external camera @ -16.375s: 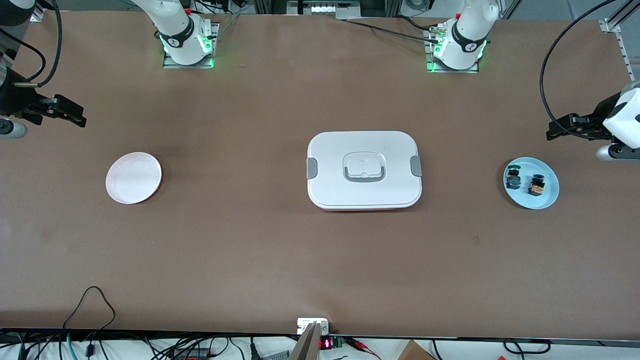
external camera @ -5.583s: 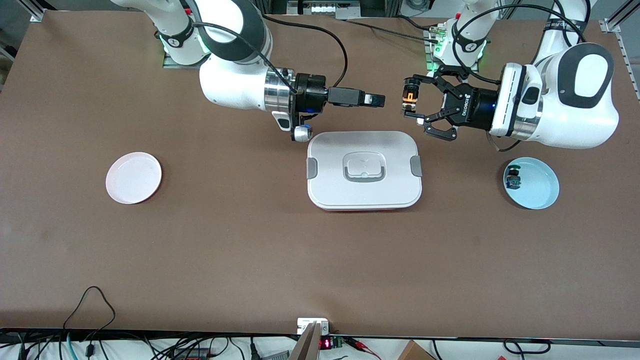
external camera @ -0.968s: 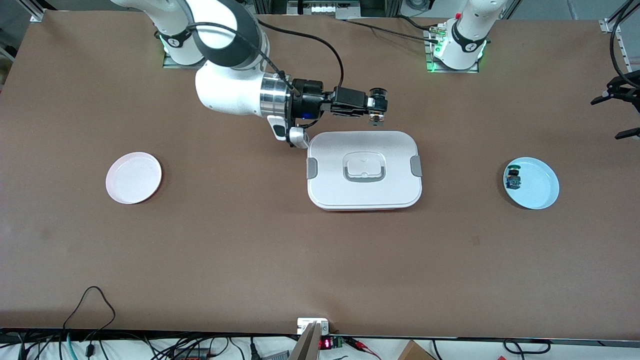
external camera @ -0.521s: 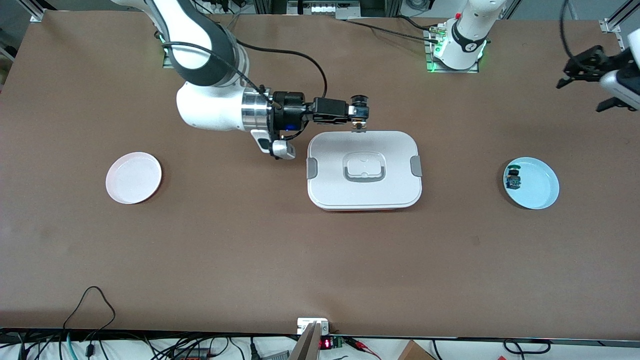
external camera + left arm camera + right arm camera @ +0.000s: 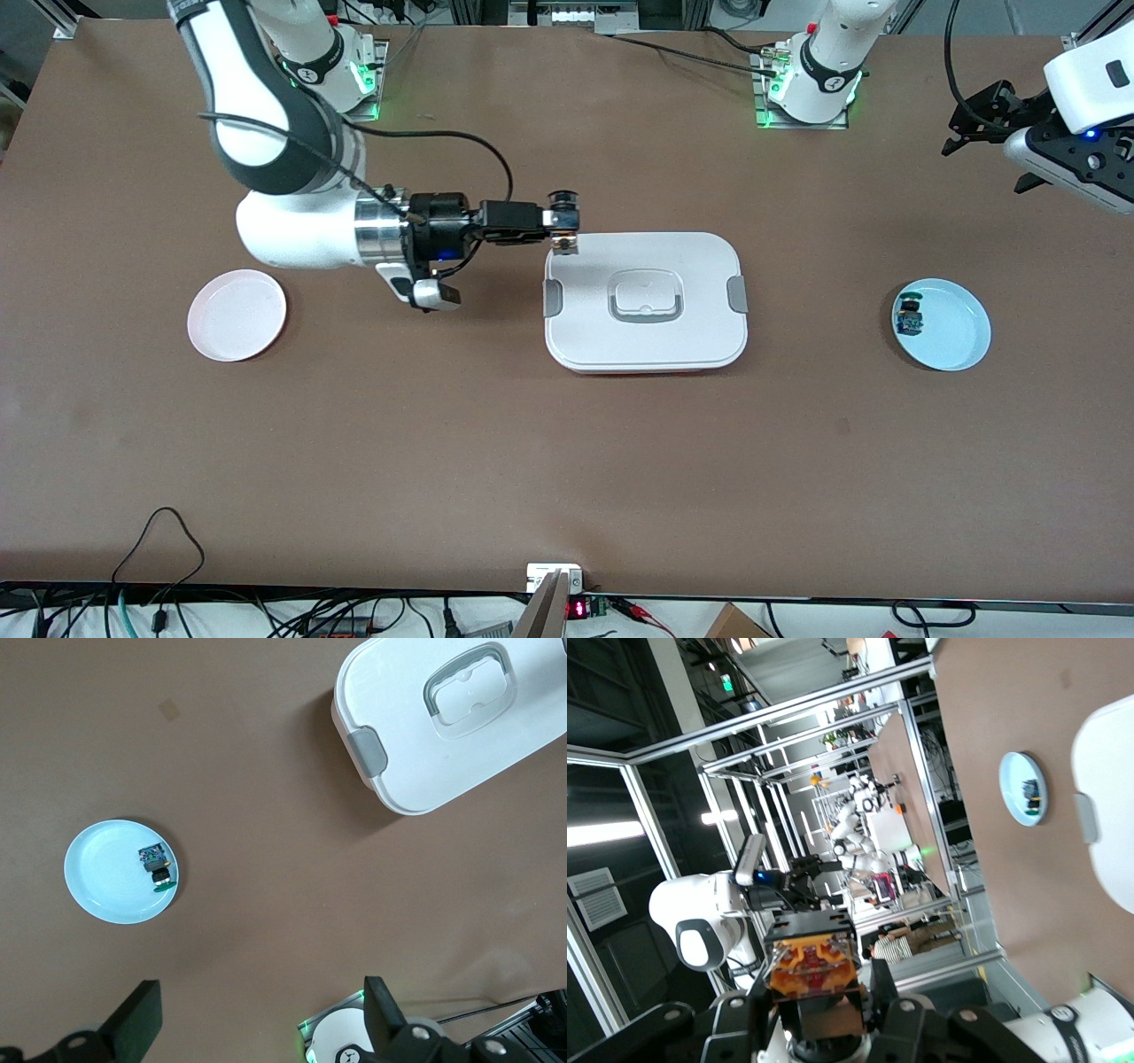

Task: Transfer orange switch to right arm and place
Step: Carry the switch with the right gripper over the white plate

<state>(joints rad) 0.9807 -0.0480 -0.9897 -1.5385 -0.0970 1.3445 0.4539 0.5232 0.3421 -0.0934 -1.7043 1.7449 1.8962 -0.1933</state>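
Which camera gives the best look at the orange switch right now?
The right wrist view: the orange switch fills the foreground, clamped in the right end effector, its orange face clear. In the front view it is only a tiny dark part at the end effector's tip over the white box's corner. The left wrist view does not show it.

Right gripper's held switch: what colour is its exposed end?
Orange, on the orange switch in the right gripper; right wrist view shows it best.

A brown table (image 5: 567,461) carries a white box (image 5: 646,341), pink plate (image 5: 236,315) and pale-blue plate (image 5: 952,332).
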